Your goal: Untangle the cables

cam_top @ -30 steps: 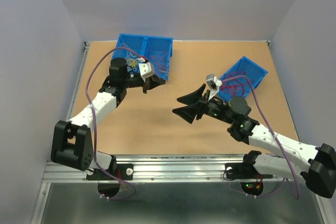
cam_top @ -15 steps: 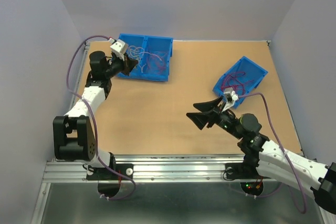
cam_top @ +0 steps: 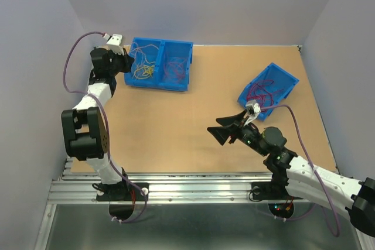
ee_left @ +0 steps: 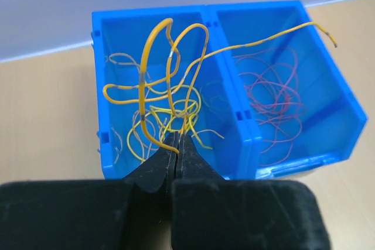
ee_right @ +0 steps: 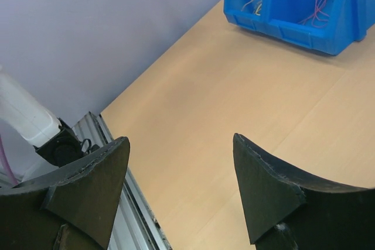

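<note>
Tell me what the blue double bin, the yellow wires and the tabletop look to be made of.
The blue double bin: probably moulded plastic, judging by its even colour and smooth walls with a slight sheen.
The yellow wires: seemingly plastic-insulated, glossy, and they hold springy loops. The core is not visible.
The tabletop: wood or wood-look board, matt tan with faint grain.

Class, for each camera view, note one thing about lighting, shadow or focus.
Top external: even, soft light, only faint shadows on the table. Left wrist: yellow cables crisp, the shut left pincer a near-featureless black mass. Right wrist: open right pincer dark with little detail; the blue double bin beyond is well lit.
</note>
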Robot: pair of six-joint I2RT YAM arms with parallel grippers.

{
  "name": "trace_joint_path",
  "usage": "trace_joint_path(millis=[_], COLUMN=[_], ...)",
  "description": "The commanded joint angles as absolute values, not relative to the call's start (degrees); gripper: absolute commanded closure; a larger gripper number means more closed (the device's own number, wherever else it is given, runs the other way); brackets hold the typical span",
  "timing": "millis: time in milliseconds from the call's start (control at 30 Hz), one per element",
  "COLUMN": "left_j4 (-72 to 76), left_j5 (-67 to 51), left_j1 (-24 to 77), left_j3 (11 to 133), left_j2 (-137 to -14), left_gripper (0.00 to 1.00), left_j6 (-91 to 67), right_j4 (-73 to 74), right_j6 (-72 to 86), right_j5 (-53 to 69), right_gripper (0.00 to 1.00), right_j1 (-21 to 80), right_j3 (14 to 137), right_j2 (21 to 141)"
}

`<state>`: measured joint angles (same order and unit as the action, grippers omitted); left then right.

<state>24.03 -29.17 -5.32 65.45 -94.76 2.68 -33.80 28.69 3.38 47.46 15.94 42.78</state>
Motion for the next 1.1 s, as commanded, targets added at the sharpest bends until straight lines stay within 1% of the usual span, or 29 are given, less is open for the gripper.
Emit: trace_joint_path(millis=[0, 133, 167, 267, 400, 467, 567, 667, 700, 733, 767, 800, 833, 867, 967, 1067], left_j4=[20.59, 13.73, 9.88, 4.24, 3.78, 2.29, 0.09, 0.09, 0.09, 0.09, 0.09, 0.44, 0.96, 2.62, 4.56, 5.01], left_j5=[-27.07, -25.49, -24.27, -22.24, -16.19, -14.16, -13.1, -11.0, -10.46, -10.02, -9.41, -8.36, -7.57, -6.86, -4.14, -3.87], left_j1=[-5.45, -5.36, -5.1, -3.96, -1.86, -1.06, -0.27, -0.18, 1.48, 1.93, 2.11, 2.11, 2.11, 2.11, 2.11, 2.2], left_j3=[73.02, 84.26, 89.94, 97.71, 96.33, 97.63, 98.79, 97.48, 96.86, 96.33, 95.11, 94.4, 93.61, 91.69, 88.61, 85.62], left_j2=[-101.31, -109.06, -112.38, -116.7, -116.54, -117.07, -117.77, -116.46, -115.93, -115.49, -114.97, -113.74, -112.86, -110.85, -106.81, -102.85], left_gripper=[1.0, 1.0, 1.0, 1.0, 1.0, 1.0, 0.96, 0.94, 0.91, 0.84, 0.59, 0.48, 0.39, 0.36, 0.35, 0.34], left_j6=[2.29, 1.58, 1.58, 2.11, 4.56, 5.27, 5.89, 6.94, 7.2, 7.47, 7.38, 7.3, 7.03, 7.03, 7.73, 8.17], right_j4=[-36.91, -36.91, -36.91, -36.83, -36.91, -36.91, -37.09, -37.0, -37.0, -37.0, -37.0, -37.0, -37.09, -37.09, -37.0, -37.0], right_j6=[27.86, 27.42, 27.42, 27.42, 27.69, 27.86, 27.95, 27.95, 27.95, 27.95, 28.04, 28.04, 27.95, 27.86, 27.69, 27.6], right_j5=[1.94, 1.76, 2.11, 2.2, 1.59, 1.14, 1.23, 1.14, 0.88, 0.7, 0.62, 0.53, 0.44, 0.44, 0.26, -2.72], right_gripper=[0.23, 0.24, 0.24, 0.24, 0.24, 0.23, 0.23, 0.23, 0.23, 0.23, 0.23, 0.23, 0.23, 0.23, 0.23, 0.23], right_j1=[47.9, 47.9, 47.9, 47.9, 47.99, 47.9, 47.9, 47.99, 47.9, 47.9, 47.9, 47.9, 47.99, 47.99, 47.9, 47.9], right_j3=[13.98, 14.24, 14.5, 14.42, 13.98, 14.06, 14.33, 14.15, 13.98, 13.89, 13.63, 13.54, 13.54, 13.45, 13.27, 12.66], right_j2=[42.54, 42.89, 43.06, 43.42, 43.33, 43.42, 43.94, 44.12, 44.12, 43.95, 44.03, 44.03, 43.95, 44.03, 44.47, 44.82])
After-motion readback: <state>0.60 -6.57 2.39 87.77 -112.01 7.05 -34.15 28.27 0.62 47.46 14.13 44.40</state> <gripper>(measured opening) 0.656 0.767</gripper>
